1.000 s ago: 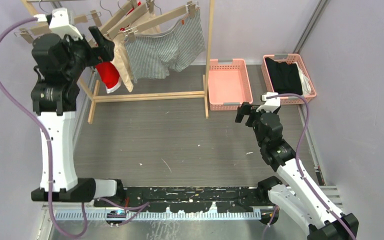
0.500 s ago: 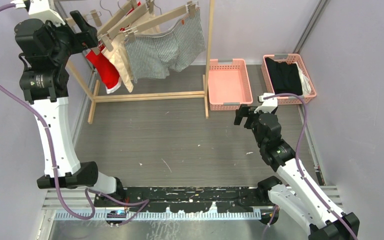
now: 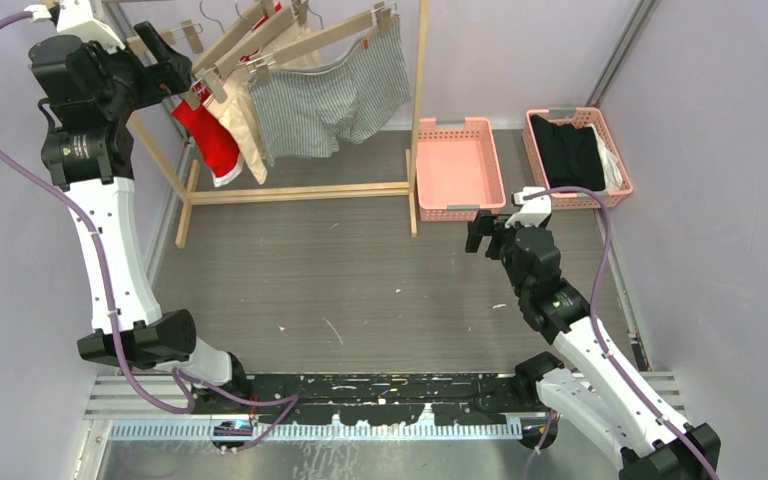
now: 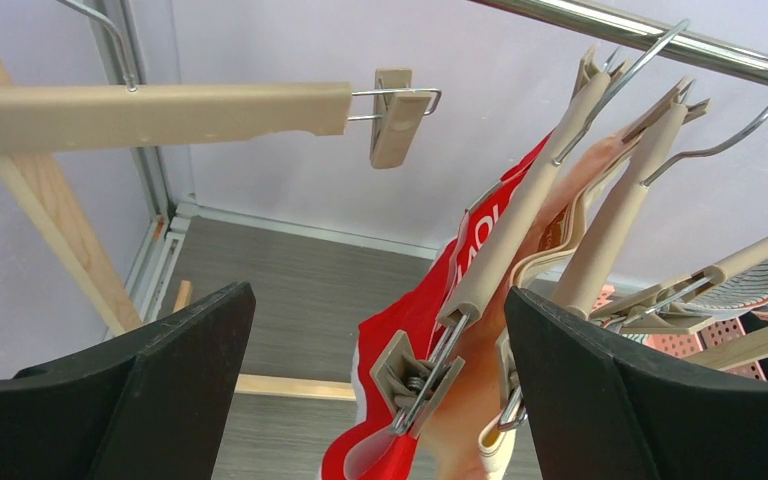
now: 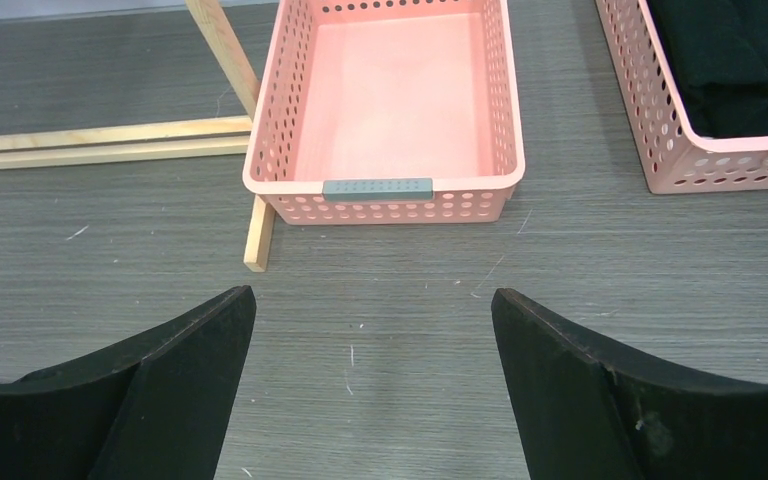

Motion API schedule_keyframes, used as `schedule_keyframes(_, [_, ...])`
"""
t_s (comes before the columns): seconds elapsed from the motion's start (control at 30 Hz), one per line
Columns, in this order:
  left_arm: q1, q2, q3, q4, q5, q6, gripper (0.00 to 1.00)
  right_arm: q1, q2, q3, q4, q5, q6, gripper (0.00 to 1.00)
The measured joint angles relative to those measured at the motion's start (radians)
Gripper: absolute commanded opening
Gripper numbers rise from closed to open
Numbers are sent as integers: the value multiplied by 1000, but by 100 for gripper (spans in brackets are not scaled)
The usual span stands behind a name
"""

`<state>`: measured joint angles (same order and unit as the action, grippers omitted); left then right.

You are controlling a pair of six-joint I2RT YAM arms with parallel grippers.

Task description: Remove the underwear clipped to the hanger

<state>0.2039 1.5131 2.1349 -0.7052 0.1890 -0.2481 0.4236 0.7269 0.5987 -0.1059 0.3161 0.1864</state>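
Observation:
Three pieces of underwear hang clipped to wooden hangers on the rack: a small red one, a beige one and grey pinstriped boxer briefs. My left gripper is raised to the left end of the hangers and is open. In the left wrist view the left gripper has its jaws wide apart on either side of the clip that holds the red underwear, without touching it. The beige piece hangs just right of it. My right gripper is open and empty, low over the floor.
An empty hanger with a free clip hangs left of the red piece. An empty pink basket stands ahead of the right gripper. A second pink basket holds black clothing. The rack's wooden base bar lies on the floor.
My left arm has swung left at the same height, bringing its open gripper to the red underwear's clip. The right arm has barely moved.

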Motion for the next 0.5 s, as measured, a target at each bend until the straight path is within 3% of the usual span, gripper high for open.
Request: schedule_keyframes(0.5, [2,22,-34,70,42,-2,98,10,0,0,-9,0,0,94])
